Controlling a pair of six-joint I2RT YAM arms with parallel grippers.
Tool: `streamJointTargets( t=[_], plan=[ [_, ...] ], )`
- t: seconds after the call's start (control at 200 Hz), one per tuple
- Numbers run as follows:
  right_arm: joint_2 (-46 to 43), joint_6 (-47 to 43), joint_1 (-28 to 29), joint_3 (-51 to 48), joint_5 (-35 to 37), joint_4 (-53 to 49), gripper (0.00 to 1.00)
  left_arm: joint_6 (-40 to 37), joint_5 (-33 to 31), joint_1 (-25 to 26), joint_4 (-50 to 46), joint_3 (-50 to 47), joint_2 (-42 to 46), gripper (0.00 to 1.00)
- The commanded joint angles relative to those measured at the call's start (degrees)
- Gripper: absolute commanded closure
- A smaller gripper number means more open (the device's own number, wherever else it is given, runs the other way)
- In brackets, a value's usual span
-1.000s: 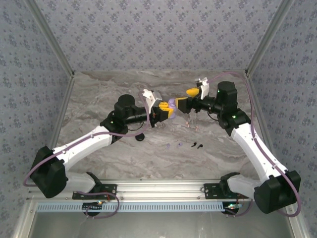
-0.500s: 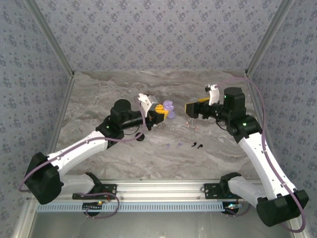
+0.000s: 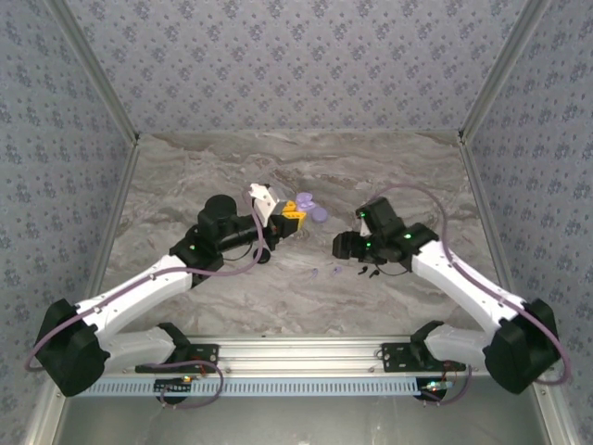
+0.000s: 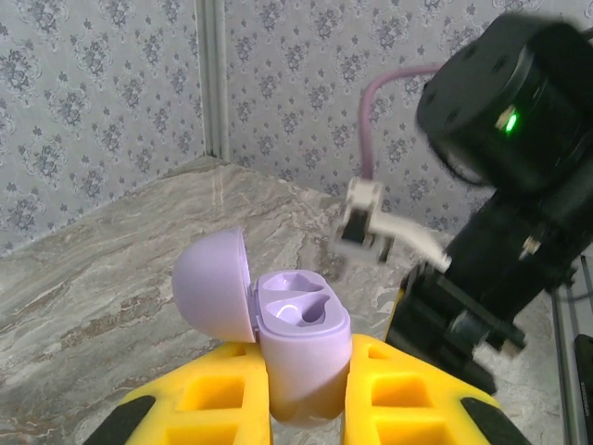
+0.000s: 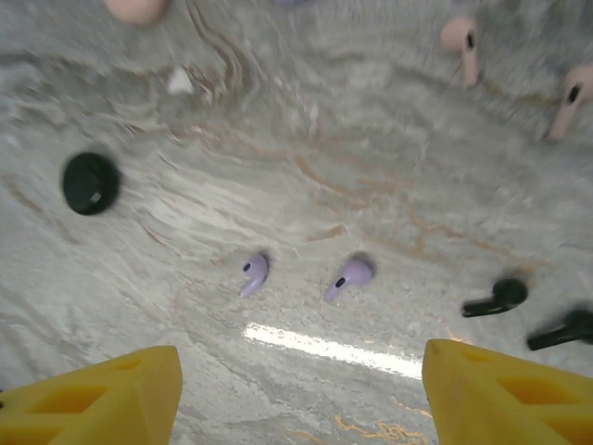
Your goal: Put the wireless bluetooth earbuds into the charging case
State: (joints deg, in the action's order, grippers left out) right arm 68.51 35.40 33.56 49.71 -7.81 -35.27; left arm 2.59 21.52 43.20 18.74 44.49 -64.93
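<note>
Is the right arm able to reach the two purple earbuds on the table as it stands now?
Probably yes. The right gripper hangs open close to the purple earbuds, with only bare table between. The black earbuds lie off to one side.

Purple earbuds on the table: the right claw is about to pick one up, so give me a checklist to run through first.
1. The charging case has its lid open: ok.
2. The left claw is shut on the case: ok.
3. The case's sockets are free: ok.
4. The right claw is open above the table: ok.
5. The two purple earbuds lie apart: ok.
6. Which earbud fits which socket: cannot tell.
</note>
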Motion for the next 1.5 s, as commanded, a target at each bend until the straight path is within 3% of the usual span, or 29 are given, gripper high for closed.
streamJointTargets(
  t=[0.0, 0.125, 0.575, 1.494],
  plan=[
    [5.5, 5.1, 2.8, 0.4, 4.5, 0.3, 0.34, -1.0, -0.1, 0.2, 0.6, -0.1, 1.7, 1.0],
    [10.8, 5.9, 3.9, 1.0, 5.6, 0.6, 0.42, -0.5, 0.1, 0.3, 0.9, -0.3, 2.0, 1.0],
    [20.1, 5.1, 5.0, 2.1, 4.9, 4.4, 0.5, -0.5, -0.3, 0.4, 0.1, -0.3, 2.6, 1.0],
    [26.0, 4.2, 5.9, 3.6, 5.2, 5.3, 0.67, -1.0, -0.2, 0.4, -1.0, 0.4, 1.8, 1.0]
  ],
)
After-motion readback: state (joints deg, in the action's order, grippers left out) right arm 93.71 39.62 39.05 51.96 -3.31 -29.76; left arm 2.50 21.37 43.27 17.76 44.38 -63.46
